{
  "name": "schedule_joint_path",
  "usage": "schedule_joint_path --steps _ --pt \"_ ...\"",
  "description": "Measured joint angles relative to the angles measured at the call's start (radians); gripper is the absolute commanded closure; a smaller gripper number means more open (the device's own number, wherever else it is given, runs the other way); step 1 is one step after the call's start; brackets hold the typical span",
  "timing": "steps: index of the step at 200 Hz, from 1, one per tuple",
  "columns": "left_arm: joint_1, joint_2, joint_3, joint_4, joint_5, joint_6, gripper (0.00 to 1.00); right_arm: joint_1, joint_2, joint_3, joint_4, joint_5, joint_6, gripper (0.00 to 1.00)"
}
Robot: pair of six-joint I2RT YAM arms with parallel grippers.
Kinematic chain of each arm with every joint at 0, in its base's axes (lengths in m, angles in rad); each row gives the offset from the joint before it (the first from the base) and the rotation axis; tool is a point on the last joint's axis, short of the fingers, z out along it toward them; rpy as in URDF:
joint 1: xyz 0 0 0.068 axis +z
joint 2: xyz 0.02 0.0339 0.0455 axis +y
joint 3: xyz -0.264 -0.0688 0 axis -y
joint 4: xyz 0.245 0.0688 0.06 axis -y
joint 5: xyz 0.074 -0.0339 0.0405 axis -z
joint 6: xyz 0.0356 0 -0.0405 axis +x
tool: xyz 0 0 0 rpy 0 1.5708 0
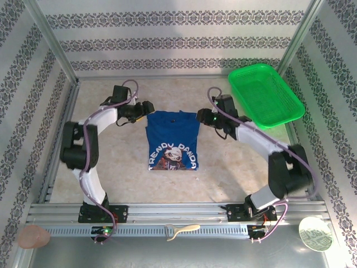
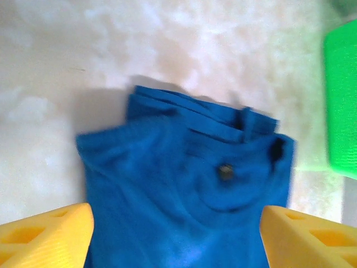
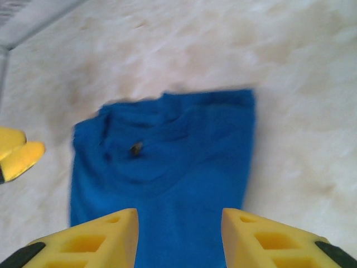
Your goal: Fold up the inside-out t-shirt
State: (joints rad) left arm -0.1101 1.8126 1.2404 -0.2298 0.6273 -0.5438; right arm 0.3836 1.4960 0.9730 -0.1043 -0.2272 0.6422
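Note:
The royal-blue t-shirt [image 1: 173, 139] lies folded into a narrow rectangle in the middle of the table, its white lettering and reddish graphic facing up at the near end. My left gripper [image 1: 149, 108] hovers at the shirt's far left corner, jaws open. In the left wrist view the collar end of the t-shirt [image 2: 184, 184] spreads below the left gripper [image 2: 177, 223], nothing pinched. My right gripper [image 1: 202, 117] sits at the far right corner, open too. The right wrist view has the t-shirt [image 3: 167, 162] beneath the right gripper [image 3: 179, 223], the left gripper's fingertips [image 3: 19, 156] at the left edge.
A green mesh basket [image 1: 265, 95] sits tilted at the back right, and shows in the left wrist view as the green basket [image 2: 341, 100]. Patterned walls enclose the table. A pale utensil [image 1: 181, 230], a pink object [image 1: 32, 237] and a round dish [image 1: 315, 234] lie below the front rail.

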Motion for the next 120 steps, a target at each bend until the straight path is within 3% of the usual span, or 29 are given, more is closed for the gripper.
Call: schedule_joint_path --steps 44,82,120 --pt "-0.139 -0.323 -0.325 0.187 0.047 -0.172 0.18 0.209 -0.054 -0.185 0.089 0.005 0.157 0.58" --pt "-0.245 -0.276 -0.558 0.418 0.069 -0.356 0.17 0.278 0.030 -0.335 0.243 0.028 0.328 0.58" --pt "-0.276 -0.260 -0.692 0.581 0.058 -0.422 0.17 0.322 0.032 -0.482 0.452 0.084 0.497 0.60"
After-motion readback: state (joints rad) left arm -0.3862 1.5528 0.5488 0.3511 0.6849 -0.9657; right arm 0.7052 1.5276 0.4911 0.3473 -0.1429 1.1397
